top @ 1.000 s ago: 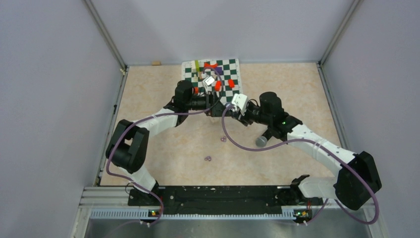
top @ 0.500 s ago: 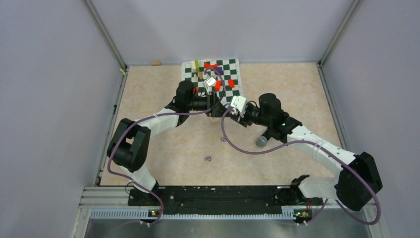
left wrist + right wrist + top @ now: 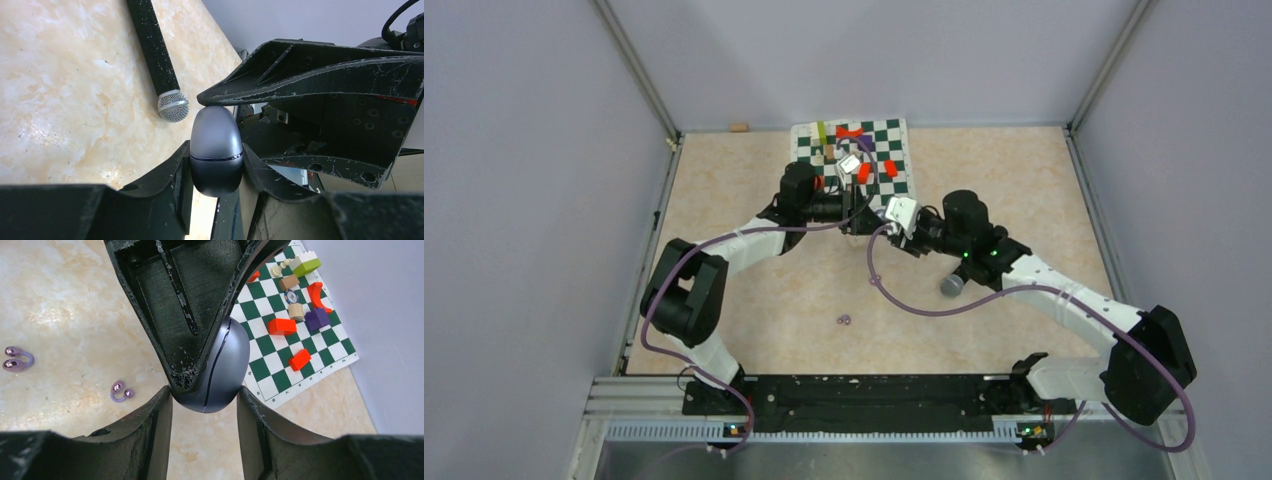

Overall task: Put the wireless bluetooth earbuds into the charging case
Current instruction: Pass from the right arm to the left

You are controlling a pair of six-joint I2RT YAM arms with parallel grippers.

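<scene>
Our left hand (image 3: 216,152) and right hand (image 3: 204,390) both clamp the closed grey egg-shaped charging case (image 3: 216,127), likely to open it for the tiny purple earbuds (image 3: 121,391) nearby.

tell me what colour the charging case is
Two-tone grey charging case, clearest in the left wrist view.

Bright, even light, soft shadows — sharp focus throughout

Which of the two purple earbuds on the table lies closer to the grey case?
The nearer earbud lies just left of the grey case in the right wrist view; the other earbud sits farther away, by that picture's left edge.
</scene>
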